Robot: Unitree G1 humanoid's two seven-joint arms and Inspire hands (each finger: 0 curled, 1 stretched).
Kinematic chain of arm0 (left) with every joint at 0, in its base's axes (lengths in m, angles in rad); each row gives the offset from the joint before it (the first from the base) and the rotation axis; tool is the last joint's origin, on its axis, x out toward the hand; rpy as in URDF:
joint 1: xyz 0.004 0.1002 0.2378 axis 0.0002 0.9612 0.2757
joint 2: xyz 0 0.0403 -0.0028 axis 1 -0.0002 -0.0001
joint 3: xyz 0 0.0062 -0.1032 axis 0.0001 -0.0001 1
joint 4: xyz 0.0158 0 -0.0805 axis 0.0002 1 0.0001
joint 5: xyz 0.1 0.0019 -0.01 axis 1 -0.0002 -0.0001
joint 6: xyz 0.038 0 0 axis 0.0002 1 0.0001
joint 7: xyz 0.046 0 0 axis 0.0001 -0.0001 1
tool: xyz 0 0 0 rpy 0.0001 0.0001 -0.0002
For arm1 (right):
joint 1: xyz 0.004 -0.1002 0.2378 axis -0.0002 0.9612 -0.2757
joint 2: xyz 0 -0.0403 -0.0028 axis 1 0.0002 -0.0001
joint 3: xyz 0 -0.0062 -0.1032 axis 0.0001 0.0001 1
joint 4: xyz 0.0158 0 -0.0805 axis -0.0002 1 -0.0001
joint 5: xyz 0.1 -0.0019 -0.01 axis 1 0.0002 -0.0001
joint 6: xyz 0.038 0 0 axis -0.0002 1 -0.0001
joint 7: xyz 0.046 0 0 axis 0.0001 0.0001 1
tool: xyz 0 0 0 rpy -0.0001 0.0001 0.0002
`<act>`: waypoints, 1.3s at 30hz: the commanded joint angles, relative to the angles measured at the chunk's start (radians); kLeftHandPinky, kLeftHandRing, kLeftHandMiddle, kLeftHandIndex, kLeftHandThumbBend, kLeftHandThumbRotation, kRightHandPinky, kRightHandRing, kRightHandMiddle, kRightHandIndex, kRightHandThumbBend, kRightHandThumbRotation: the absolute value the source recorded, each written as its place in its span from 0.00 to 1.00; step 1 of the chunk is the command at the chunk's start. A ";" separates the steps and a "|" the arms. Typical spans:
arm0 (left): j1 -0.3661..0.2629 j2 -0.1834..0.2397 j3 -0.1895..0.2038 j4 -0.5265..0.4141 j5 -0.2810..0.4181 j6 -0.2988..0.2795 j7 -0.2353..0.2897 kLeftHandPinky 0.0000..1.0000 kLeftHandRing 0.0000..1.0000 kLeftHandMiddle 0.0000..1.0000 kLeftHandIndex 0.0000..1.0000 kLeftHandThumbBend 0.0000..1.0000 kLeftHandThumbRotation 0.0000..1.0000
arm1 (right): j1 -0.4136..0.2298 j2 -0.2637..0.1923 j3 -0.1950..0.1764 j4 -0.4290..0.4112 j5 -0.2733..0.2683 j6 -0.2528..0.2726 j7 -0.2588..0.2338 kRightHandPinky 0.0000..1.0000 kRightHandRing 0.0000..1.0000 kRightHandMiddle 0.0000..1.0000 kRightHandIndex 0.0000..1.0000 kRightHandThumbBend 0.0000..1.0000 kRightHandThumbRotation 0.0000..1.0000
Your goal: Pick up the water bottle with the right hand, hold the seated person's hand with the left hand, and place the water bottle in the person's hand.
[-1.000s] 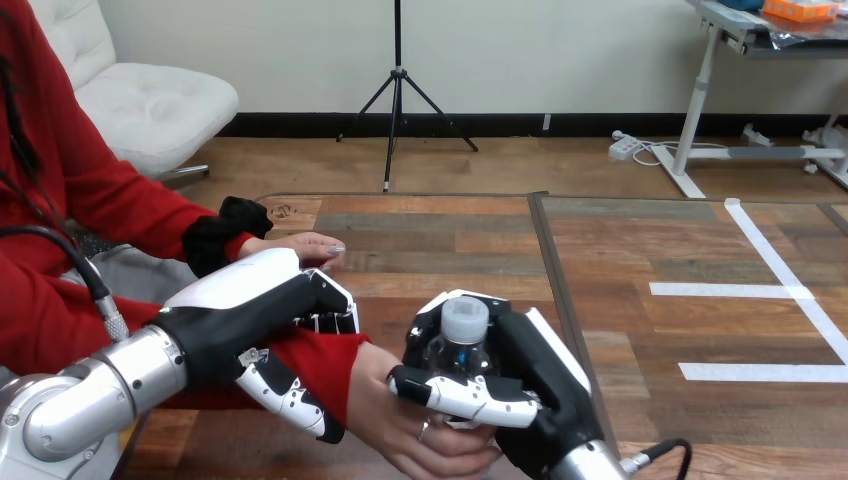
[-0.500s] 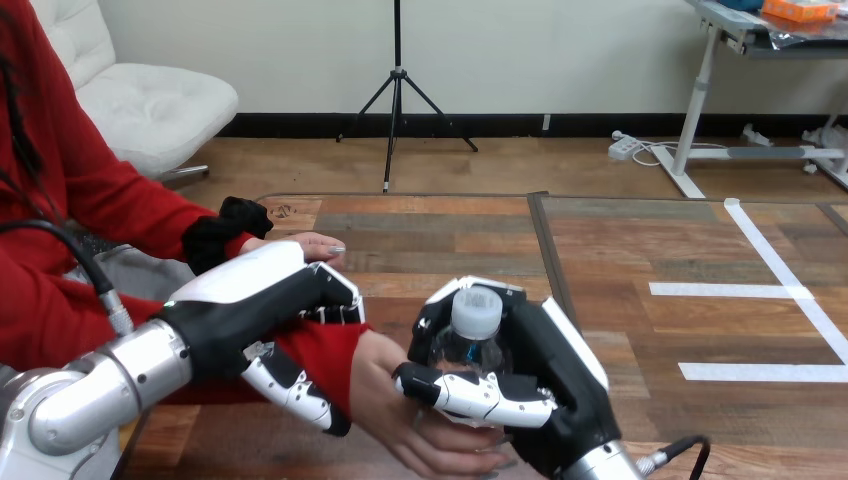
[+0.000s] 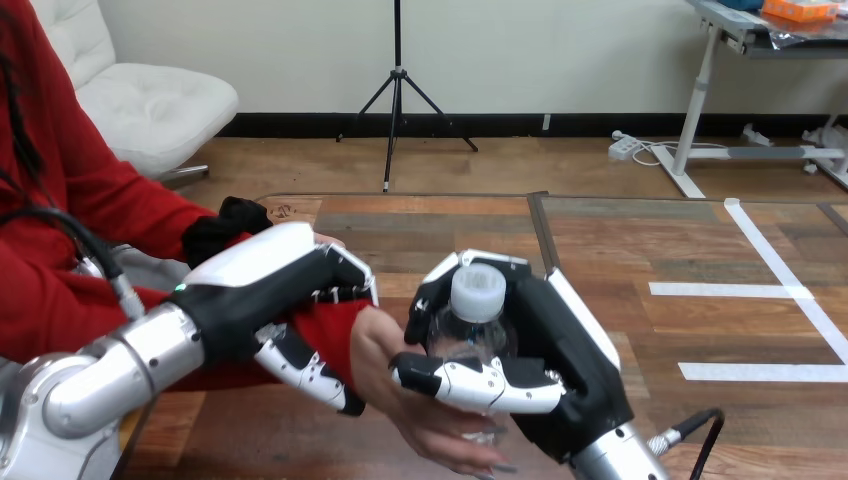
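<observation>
Water bottle (image 3: pixel 472 312) above the person's hand (image 3: pixel 381 362)
My right robot hand (image 3: pixel 562 345) clamps it; my left robot hand (image 3: pixel 268 283) wraps their wrist (image 3: pixel 325 330).

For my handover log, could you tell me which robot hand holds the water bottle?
The right hand, fingers curled round the water bottle; the left hand wraps the person's wrist instead.

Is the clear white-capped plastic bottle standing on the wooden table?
No: the right hand grips the bottle over the person's hand.
</observation>
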 commanded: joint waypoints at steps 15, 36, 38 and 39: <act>-0.083 -0.038 -0.013 -0.016 -0.018 -0.029 0.015 0.30 0.35 0.43 0.43 0.96 0.00 | -0.073 0.017 0.050 -0.096 0.016 0.047 -0.024 0.26 0.32 0.39 0.40 0.84 0.00; -0.081 -0.045 -0.019 -0.023 -0.019 -0.009 0.006 0.30 0.36 0.43 0.44 0.96 0.00 | -0.084 0.029 0.047 -0.068 0.022 0.059 -0.062 0.27 0.33 0.39 0.40 0.86 0.00; -0.081 -0.046 -0.020 -0.026 -0.020 -0.005 0.003 0.30 0.36 0.43 0.44 0.96 0.00 | -0.086 0.031 0.046 -0.061 0.021 0.053 -0.065 0.27 0.33 0.39 0.40 0.85 0.00; -0.081 -0.046 -0.021 -0.028 -0.021 0.000 0.001 0.30 0.36 0.43 0.44 0.96 0.00 | -0.089 0.033 0.045 -0.055 0.020 0.050 -0.068 0.27 0.33 0.39 0.40 0.85 0.00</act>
